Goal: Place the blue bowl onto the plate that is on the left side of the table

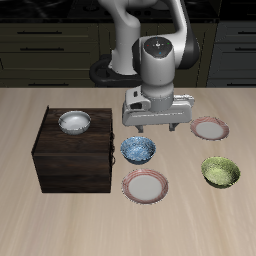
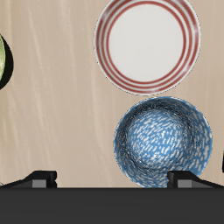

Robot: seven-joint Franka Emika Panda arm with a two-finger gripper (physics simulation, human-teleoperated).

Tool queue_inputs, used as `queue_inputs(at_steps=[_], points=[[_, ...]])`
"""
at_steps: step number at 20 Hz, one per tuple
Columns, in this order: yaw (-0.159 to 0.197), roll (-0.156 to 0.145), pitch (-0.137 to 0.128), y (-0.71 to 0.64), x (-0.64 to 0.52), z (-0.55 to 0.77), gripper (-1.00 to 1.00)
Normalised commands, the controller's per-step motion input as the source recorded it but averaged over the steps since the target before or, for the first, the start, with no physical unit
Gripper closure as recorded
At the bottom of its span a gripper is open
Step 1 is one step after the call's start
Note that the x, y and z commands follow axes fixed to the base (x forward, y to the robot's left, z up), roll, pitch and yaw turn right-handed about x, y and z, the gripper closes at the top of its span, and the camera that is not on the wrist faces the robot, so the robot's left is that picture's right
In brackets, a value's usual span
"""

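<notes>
The blue bowl [image 1: 138, 150] with white speckles sits upright on the table in front of my gripper; it also shows in the wrist view [image 2: 164, 143]. My gripper [image 1: 155, 128] is open and empty, hovering above the table just behind the bowl, and its fingertips stand wide apart in the wrist view [image 2: 114, 179]. The plate on the right side of the table [image 1: 210, 128], white with a red rim, lies beside my gripper, apart from the bowl. It is out of the wrist view.
A second red-rimmed plate [image 1: 146, 186] lies nearer the front edge, just in front of the blue bowl, and shows in the wrist view [image 2: 147, 44]. A yellow-green bowl [image 1: 220, 172] sits nearby. A grey-white bowl [image 1: 73, 122] rests on a dark wooden cabinet [image 1: 75, 160].
</notes>
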Motion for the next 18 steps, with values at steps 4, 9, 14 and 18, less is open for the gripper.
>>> queue_inputs(at_steps=[4,9,14,18], points=[[-0.001,-0.004,0.023,0.06,-0.02,-0.26,-1.0],[-0.008,0.022,0.045,0.09,-0.02,-0.32,-1.0],[-0.01,-0.01,0.026,-0.02,0.01,-0.18,-1.0],[-0.001,0.0,0.03,-0.02,0.0,-0.18,-1.0]])
